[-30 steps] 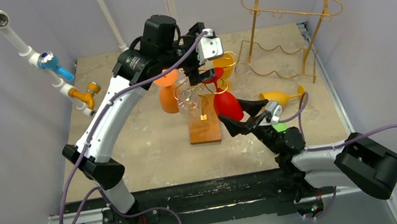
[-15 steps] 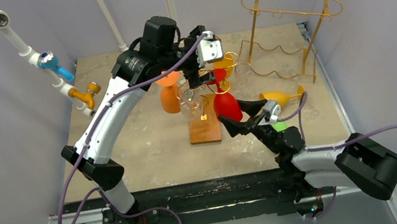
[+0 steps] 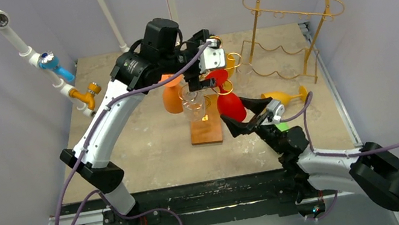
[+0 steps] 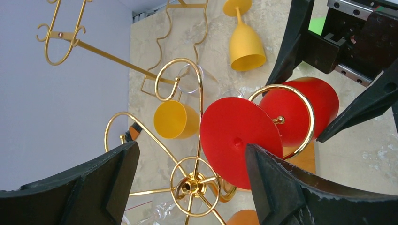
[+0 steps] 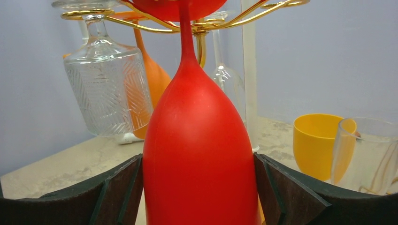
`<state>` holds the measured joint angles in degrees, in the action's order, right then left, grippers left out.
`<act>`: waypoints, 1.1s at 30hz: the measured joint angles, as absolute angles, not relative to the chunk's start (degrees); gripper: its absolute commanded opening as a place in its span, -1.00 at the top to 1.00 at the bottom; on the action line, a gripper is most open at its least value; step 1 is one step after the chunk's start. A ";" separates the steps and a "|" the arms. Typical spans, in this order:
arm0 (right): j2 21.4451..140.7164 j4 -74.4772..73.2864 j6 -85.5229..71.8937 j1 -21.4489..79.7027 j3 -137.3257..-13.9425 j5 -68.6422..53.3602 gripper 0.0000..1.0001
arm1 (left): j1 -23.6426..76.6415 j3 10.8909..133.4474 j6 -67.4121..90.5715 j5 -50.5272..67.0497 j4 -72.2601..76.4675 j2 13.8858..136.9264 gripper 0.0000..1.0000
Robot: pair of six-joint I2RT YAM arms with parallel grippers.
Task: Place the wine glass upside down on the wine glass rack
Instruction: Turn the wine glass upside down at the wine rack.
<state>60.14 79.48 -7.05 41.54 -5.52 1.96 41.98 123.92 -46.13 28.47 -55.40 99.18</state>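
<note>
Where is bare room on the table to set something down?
Bare: the beige tabletop left of the wooden rack base, and the near strip in front of it. Crowded: around the hanging red wine glass, rightward to the lying yellow wine glass.

The beige table [image 3: 148, 148] bears a wooden base [image 3: 206, 131], a yellow glass [image 3: 279, 98] lying sideways; a gold wire stand [image 3: 317, 36].

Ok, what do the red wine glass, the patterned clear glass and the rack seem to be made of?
Red wine glass: probably plastic; opaque, even colour, soft satin sheen.
Patterned clear glass: glass or clear acrylic; transparent, with cut herringbone facets.
Rack: thin metal wire, likely; polished gold finish with bright highlights.
</note>
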 measured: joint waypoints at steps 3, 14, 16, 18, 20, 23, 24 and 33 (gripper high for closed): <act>57.28 74.85 -5.89 41.43 -7.09 1.98 -0.77 | 42.15 123.98 -47.22 28.08 -56.34 98.74 -0.79; 57.43 68.97 -3.40 40.80 -9.96 0.19 -0.18 | 42.85 123.98 -48.84 27.62 -58.52 98.43 -0.79; 58.89 69.54 -3.36 40.71 -10.59 -0.21 -0.12 | 42.89 124.01 -48.88 27.53 -58.48 98.41 -0.79; 60.51 70.50 -3.33 40.53 -11.07 -0.95 -0.11 | 42.89 124.03 -48.93 27.40 -58.61 98.35 -0.80; 61.54 71.22 -3.29 40.40 -11.35 -1.26 -0.09 | 42.89 124.03 -48.97 27.29 -58.61 98.32 -0.81; 62.48 72.42 -3.20 39.92 -11.44 -1.54 -0.06 | 42.89 124.03 -48.82 27.00 -58.37 98.32 -0.82; 62.76 73.08 -3.22 39.68 -11.44 -1.54 -0.06 | 42.92 124.03 -48.69 26.92 -58.11 98.30 -0.82; 67.18 84.40 -6.50 37.78 -9.93 -2.79 -0.03 | 43.66 122.52 -41.15 22.44 -50.09 96.49 -0.86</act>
